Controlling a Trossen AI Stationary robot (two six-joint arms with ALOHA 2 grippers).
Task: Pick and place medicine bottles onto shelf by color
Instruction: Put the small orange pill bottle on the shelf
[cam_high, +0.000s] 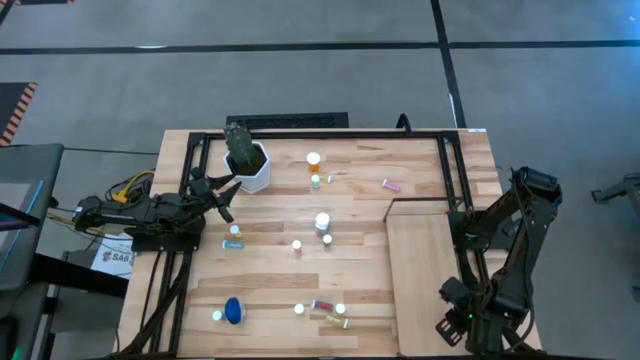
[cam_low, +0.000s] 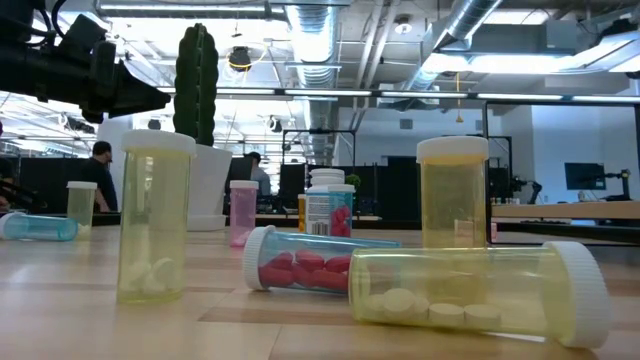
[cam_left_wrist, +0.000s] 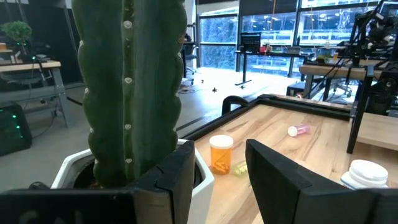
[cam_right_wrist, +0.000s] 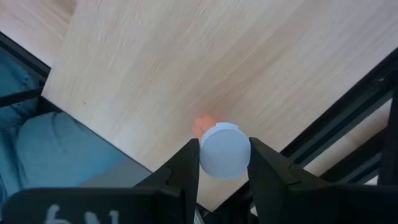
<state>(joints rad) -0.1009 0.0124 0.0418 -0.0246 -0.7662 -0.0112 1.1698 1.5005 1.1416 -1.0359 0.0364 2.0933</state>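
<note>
Right gripper (cam_right_wrist: 224, 163), jaws clamped on the white cap of an orange bottle (cam_right_wrist: 224, 151) above the shelf (cam_right_wrist: 186, 68)'s near corner, a light, stiff, slippery cylinder best held across cap or body; left gripper (cam_left_wrist: 221, 171), jaws narrowly parted and empty, beside the cactus (cam_left_wrist: 134, 81).

Four camera views of one surface (cam_high: 300, 215)

High looks straight down; low sits level, close to bottles; both share the cactus (cam_high: 240, 143) at 11 o'clock.

Bottles (cam_high: 322, 222) scattered on table (cam_high: 420, 170) — shelf (cam_high: 420, 270) at right.
</note>
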